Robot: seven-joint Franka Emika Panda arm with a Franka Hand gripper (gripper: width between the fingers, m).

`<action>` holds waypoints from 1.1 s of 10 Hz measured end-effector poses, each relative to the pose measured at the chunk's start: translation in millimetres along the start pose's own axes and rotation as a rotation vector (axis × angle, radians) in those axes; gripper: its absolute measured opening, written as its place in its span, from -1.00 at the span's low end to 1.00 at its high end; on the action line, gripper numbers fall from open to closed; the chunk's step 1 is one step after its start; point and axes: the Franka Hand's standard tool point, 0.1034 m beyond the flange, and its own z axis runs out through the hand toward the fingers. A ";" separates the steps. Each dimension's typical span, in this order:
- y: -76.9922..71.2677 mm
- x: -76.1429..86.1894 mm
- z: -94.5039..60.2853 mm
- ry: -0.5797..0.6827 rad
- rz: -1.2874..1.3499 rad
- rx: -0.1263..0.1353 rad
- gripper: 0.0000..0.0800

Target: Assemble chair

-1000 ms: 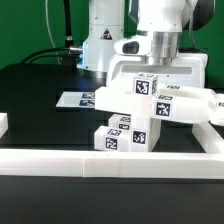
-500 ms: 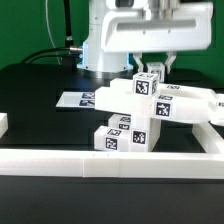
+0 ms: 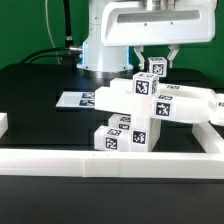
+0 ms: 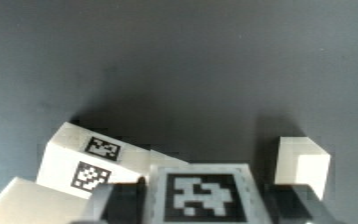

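A: Gripper (image 3: 156, 60) now sits higher than a second ago, jaws clamped on a small tagged block (image 3: 157, 67).

B: And the chair (image 3: 135, 115)?

A: Unmoved, near the table's (image 3: 40, 95) front edge, behind the border wall (image 3: 110, 160).

Chair (image 3: 130, 115) parts — glossy white plastic, smooth; table (image 3: 40, 85) — matt black; tags paper-flat.

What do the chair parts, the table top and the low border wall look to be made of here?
The chair parts: likely hard plastic, glossy white, blocky with crisp edges and soft highlights; black-and-white tags look printed on or stuck on. The table top: a dark matte surface, no glare, possibly a cloth or a mat; I cannot tell which. The border wall: white, smooth, rigid-looking, probably plastic too.
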 end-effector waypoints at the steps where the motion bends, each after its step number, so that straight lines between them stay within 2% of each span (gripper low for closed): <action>1: 3.7 12.6 -15.8 -0.028 -0.006 0.004 -0.29; 2: 6.3 33.0 -33.4 -0.028 -0.016 0.005 -0.29; 3: 8.7 48.4 -43.6 -0.010 -0.032 0.004 -0.29; 4: 9.2 52.5 -45.7 -0.011 -0.031 0.004 -0.29; 7: 9.3 50.5 -43.1 -0.015 -0.032 0.002 -0.29; 9: 7.4 55.6 -42.7 0.006 -0.058 -0.003 -0.29; 11: 7.3 41.8 -26.7 0.024 -0.061 -0.012 -0.29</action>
